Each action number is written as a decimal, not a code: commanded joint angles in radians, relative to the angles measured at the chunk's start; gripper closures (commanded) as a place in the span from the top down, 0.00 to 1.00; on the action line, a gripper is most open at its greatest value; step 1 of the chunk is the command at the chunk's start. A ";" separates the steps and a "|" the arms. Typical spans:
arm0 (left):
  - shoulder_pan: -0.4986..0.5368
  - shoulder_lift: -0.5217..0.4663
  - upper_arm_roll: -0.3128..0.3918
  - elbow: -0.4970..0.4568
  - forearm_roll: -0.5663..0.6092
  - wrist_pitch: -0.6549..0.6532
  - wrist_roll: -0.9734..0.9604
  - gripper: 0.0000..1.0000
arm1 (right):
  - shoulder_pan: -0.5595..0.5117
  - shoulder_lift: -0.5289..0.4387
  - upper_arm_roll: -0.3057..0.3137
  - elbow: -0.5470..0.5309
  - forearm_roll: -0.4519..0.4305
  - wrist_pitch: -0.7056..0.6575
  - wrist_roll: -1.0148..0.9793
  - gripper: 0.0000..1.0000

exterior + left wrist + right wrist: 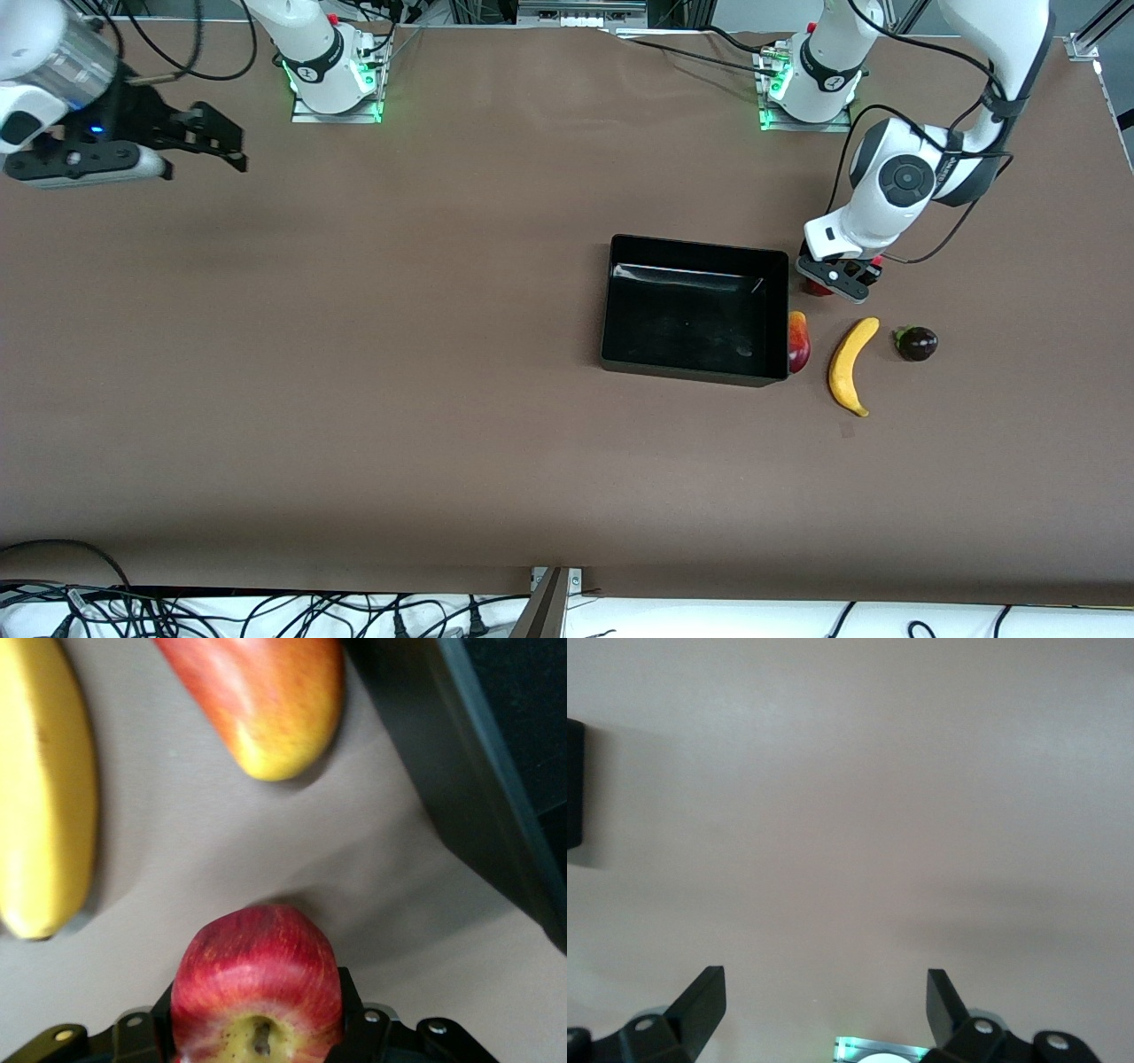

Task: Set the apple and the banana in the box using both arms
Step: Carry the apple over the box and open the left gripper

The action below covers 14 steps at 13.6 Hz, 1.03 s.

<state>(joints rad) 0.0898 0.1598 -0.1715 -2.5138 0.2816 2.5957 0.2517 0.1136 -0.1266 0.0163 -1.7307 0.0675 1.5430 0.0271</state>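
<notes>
Gripping: left gripper [837, 282] closed on small round red apple [257, 979], beside shallow black plastic box [694, 257].
Nearby: long curved yellow banana [850, 365].
Right gripper [199, 133]: moving, fingers spread, empty.

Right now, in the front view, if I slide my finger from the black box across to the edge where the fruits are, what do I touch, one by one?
box → red-yellow mango-shaped fruit → banana → dark purple round fruit.
</notes>
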 commanded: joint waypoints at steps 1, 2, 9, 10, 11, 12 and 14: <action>0.001 -0.092 -0.020 0.096 0.007 -0.226 0.006 0.00 | -0.034 -0.021 0.031 -0.023 -0.014 0.017 -0.033 1.00; -0.002 -0.097 -0.034 0.165 0.002 -0.335 0.006 0.00 | -0.034 -0.009 0.033 -0.007 -0.037 0.017 -0.033 1.00; -0.018 0.059 -0.203 0.510 -0.249 -0.622 -0.390 0.01 | -0.040 0.027 0.018 0.092 -0.058 0.014 -0.021 1.00; -0.021 0.094 -0.218 0.509 -0.249 -0.567 -0.446 0.01 | -0.038 0.027 0.017 0.094 -0.064 0.020 -0.016 1.00; -0.025 0.137 -0.227 0.503 -0.249 -0.507 -0.491 0.01 | -0.037 0.031 0.017 0.095 -0.069 0.023 -0.013 1.00; -0.038 0.171 -0.229 0.494 -0.248 -0.446 -0.517 0.01 | -0.034 0.048 0.019 0.097 -0.072 0.023 -0.013 1.00; -0.087 0.237 -0.226 0.475 -0.225 -0.395 -0.557 0.03 | -0.034 0.051 0.017 0.095 -0.074 0.023 -0.015 1.00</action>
<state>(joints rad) 0.0367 0.3363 -0.3982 -2.0503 0.0506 2.1734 -0.2599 0.0886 -0.0955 0.0243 -1.6590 0.0128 1.5676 0.0084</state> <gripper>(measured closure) 0.339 0.000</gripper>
